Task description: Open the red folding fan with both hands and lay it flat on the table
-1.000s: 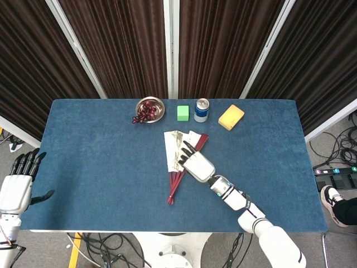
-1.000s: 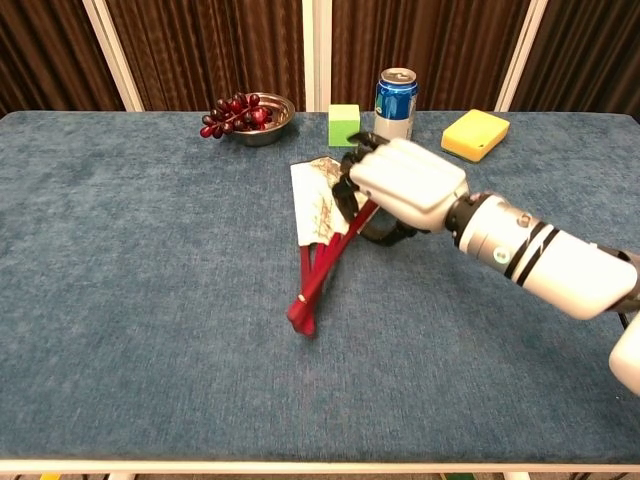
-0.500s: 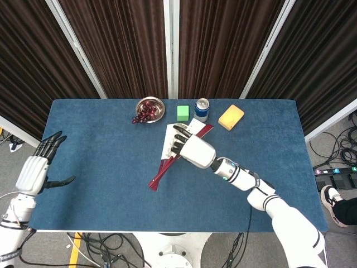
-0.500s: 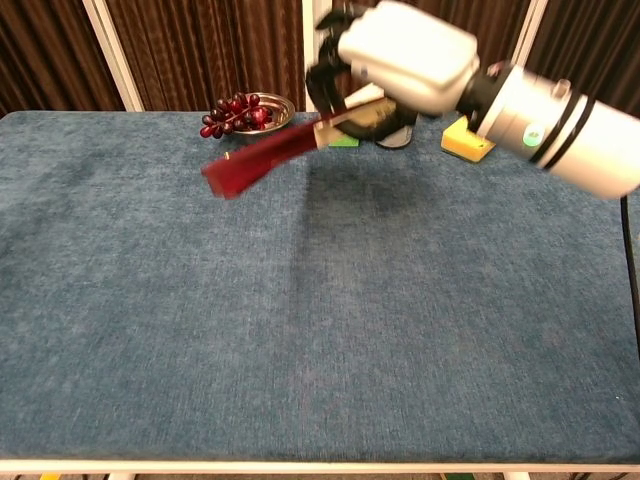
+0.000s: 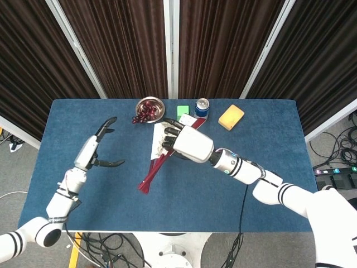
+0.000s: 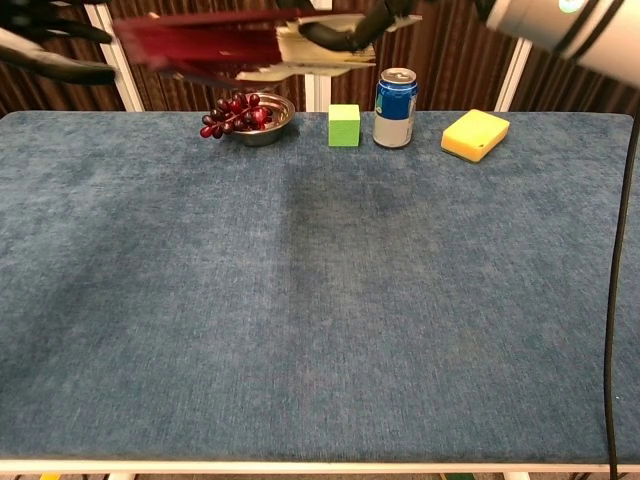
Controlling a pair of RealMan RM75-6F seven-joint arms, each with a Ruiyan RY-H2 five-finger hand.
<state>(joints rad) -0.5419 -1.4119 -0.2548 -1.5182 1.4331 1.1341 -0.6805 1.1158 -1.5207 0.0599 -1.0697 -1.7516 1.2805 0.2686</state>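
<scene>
- The right hand (image 5: 187, 144) has carried the red folding fan (image 5: 158, 161) up off the bench (image 5: 268, 139); a second ago the fan lay on the cloth under those fingers, and now it hangs in the air, its red handle end trailing down and to the left of them.
- The fingers (image 5: 169, 137) of the right hand are curled around the fan near its paper part, which is only slightly spread.
- The left hand (image 5: 96, 151) has swung in from the bench edge and now hovers well left of the fan, holding nothing, thumb and fingers wide apart.
- In my judgement this sets up the two-handed step: the left hand looks poised to take the free red end.
- The head view shows both hands and the gap between them.
- The chest view shows the fan (image 6: 215, 42) high at its top edge, clear of the bench, with only dark fingertips of each hand.
</scene>
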